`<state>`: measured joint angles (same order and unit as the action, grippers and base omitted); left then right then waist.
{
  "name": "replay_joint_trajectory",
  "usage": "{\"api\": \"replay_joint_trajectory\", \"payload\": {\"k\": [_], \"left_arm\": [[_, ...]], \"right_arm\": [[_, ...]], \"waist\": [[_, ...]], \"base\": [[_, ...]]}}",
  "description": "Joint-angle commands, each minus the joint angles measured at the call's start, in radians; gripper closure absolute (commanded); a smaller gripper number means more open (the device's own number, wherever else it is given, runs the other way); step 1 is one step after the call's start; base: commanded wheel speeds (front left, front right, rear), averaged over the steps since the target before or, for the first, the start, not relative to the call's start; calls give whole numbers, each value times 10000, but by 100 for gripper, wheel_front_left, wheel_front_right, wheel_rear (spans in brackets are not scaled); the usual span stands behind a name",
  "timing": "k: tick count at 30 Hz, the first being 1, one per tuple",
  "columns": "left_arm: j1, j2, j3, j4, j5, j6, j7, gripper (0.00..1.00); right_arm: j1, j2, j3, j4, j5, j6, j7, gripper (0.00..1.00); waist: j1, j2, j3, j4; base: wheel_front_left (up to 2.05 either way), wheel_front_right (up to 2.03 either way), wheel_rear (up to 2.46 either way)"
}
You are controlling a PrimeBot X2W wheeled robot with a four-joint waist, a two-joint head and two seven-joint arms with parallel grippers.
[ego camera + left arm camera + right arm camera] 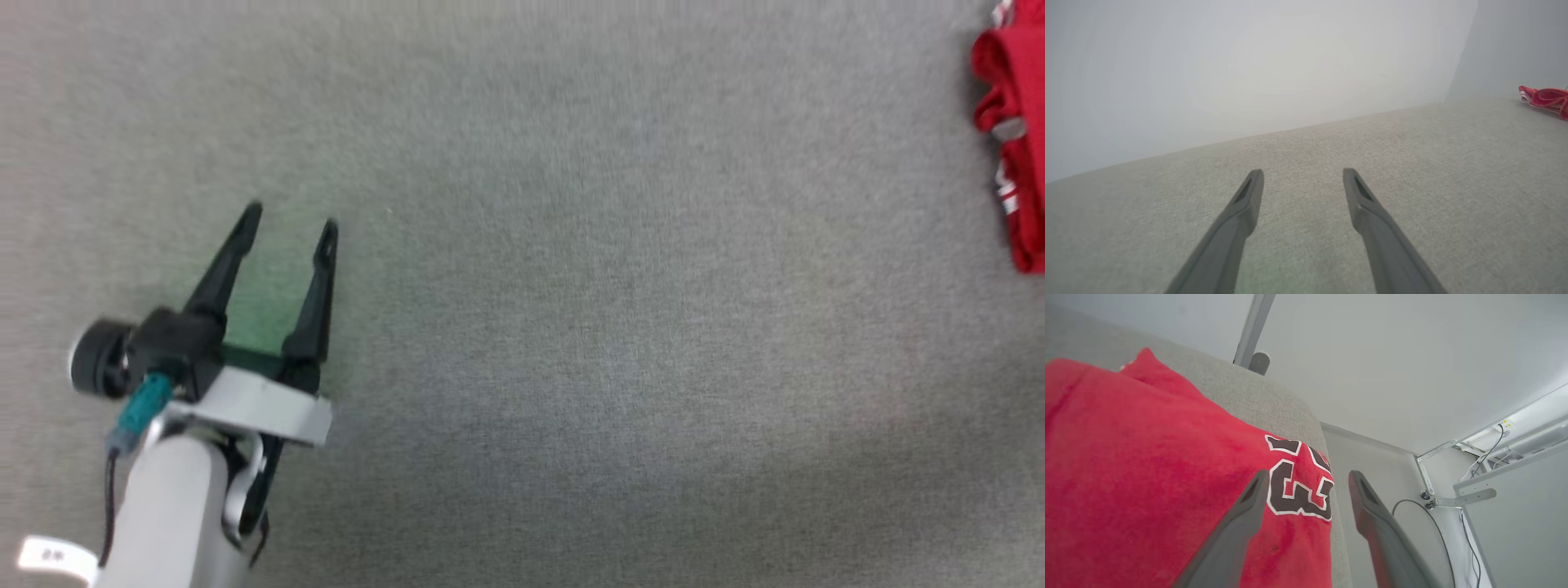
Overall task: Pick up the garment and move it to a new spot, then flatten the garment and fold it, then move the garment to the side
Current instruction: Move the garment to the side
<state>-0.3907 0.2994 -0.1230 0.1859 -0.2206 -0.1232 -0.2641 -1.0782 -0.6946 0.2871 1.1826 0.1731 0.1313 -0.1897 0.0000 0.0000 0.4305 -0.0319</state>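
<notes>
The garment (1147, 457) is a red jersey with black, white-edged letters, lying on the grey cloth table by its edge. In the right wrist view my right gripper (1306, 475) hangs just above it, open, with nothing between its fingers. A strip of the garment (1016, 139) lies at the far right edge of the head view. From the left wrist it is a small red heap (1545, 99) far off to the right. My left gripper (290, 219) hovers open and empty over bare cloth at the lower left; its two fingers (1302, 173) stand well apart.
The grey cloth table (571, 327) spreads wide and bare between my left gripper and the garment. Past the table's edge by the garment lie a white floor, a metal desk frame (1470, 490) with cables, and an upright grey post (1251, 330).
</notes>
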Motion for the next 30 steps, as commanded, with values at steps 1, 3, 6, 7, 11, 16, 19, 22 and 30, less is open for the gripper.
{"api": "replay_joint_trajectory", "payload": {"k": [1, 3, 6, 7, 11, 16, 19, 22, 30], "left_arm": [[253, -53, 82, 51, -18, 34, 9, 0], [563, -84, 206, 96, -36, 56, 9, 0], [1038, -95, 408, 156, -58, 96, 9, 0], [1194, -114, 468, 190, -85, 86, 9, 0], [1860, -133, 680, 206, -87, 209, 9, 0], [2668, -159, 1059, 111, -234, 365, 9, 0], [3174, -170, 1265, 31, -220, 541, 9, 0], [3685, -195, 1510, -86, -256, 683, 9, 0], [4571, -316, 2032, -392, -340, 894, 9, 0]], "right_arm": [[304, 210, -168, 77, 102, -11, -163, 0], [631, 503, -432, 143, 307, -11, -408, 0], [1241, 949, -544, -4, 379, -11, -633, 0], [1482, 1108, -592, -98, 451, -11, -692, 0], [2433, 1680, -740, -718, 662, -11, -751, 0], [3849, 2225, -1202, -2135, 761, -11, -753, 0], [4673, 2517, -1531, -2922, 698, -11, -756, 0], [5501, 2769, -1920, -3669, 632, -11, -759, 0], [7174, 3455, -2709, -5446, 306, -11, -759, 0]], "waist": [[0, 0, -945, 272], [0, 0, -1359, 385], [0, 0, -1958, 544], [0, 0, -2166, 589], [0, 0, -2895, 717], [0, 0, -3630, 805], [0, 0, -4035, 841], [0, 0, -4387, 855], [0, 0, -4822, 870]], "base": [[0, 0, 0], [0, 0, 0], [0, 0, 0], [0, 0, 0], [0, 0, 0], [0, 0, 0], [0, 0, 0], [0, 0, 0], [0, 0, 0]]}}
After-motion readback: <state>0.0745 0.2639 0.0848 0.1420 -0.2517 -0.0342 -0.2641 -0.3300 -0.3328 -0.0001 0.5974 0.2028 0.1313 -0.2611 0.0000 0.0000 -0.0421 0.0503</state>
